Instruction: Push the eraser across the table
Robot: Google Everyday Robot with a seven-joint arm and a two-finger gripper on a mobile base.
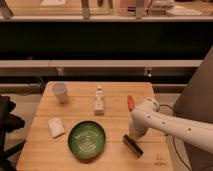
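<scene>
The small black flat eraser (133, 145) lies on the light wooden desk (115, 157), right of the round green plate (87, 140). The white gripper (136, 132) stands just above the eraser's upper end; I cannot tell if it is closed.

The eraser (133, 145) lies flat, a small black rectangular block with rounded corners, angled diagonally, right under the gripper (136, 133) and reaching toward the near edge from it. Whether they touch can't be told. The table (115, 97) is a square light wooden butcher-block top with plank grain, spreading mostly left of the gripper.
</scene>
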